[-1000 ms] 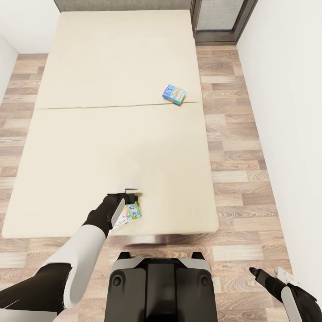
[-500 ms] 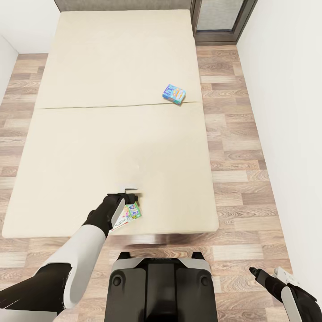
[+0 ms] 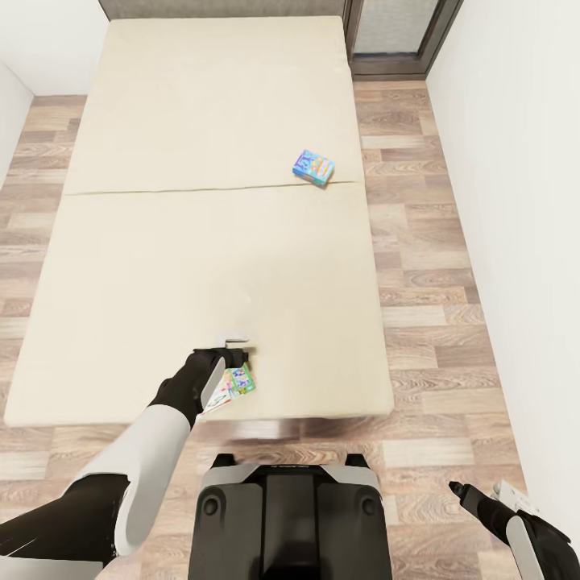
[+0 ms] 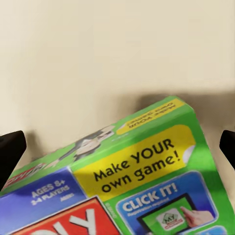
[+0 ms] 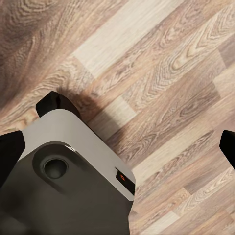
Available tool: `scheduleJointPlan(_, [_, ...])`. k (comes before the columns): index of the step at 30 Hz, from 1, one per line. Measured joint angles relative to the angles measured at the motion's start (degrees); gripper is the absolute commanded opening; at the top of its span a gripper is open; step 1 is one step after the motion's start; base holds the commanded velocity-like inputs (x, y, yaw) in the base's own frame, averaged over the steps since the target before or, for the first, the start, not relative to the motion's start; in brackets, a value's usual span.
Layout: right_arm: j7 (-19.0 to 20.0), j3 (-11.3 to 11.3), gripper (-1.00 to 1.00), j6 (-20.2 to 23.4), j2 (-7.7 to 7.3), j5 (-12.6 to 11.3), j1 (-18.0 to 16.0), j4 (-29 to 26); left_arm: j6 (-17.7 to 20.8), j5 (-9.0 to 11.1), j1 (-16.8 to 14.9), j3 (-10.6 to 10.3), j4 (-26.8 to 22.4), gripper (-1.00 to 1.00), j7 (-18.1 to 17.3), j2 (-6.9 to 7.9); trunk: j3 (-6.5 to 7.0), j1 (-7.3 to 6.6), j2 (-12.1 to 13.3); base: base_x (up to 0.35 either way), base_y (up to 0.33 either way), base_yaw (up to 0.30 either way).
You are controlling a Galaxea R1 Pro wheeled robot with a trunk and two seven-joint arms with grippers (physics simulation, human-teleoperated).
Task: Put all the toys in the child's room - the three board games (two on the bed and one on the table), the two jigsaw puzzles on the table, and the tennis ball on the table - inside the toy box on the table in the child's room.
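1. The left end effector (image 3: 235, 352) hovers over the green board game (image 3: 231, 386) with its dark fingertips (image 4: 11, 149) spread wide, clear of both sides of the box; nothing is gripped.
2. The box lies tilted on the bed (image 3: 201, 266), close to the near edge, with its long axis running toward the robot's left.
3. A blue board game (image 3: 313, 167) sits well ahead and right of it, near the bed's right edge.
4. The right end effector (image 3: 479, 494) hangs over the wood floor (image 3: 435, 322), prongs apart and empty.

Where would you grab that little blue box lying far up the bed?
Probably across its two long edges, from straight above. The blue game box lies flat on the bed, slightly skewed, with bare mattress all around it, so jaws dropped from above could close on the narrower span. The robot would likely first have to move along the bed's side.
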Motion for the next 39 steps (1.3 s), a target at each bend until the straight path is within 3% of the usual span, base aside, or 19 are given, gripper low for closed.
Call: scheduleJointPlan(39, [0.0,0.0,1.00,0.0,0.00,0.0,0.0,0.0,0.0,-0.1,0.0,-0.1,1.7,1.00,0.0,0.04,0.55,-0.02,0.0,-0.027,0.000,0.000])
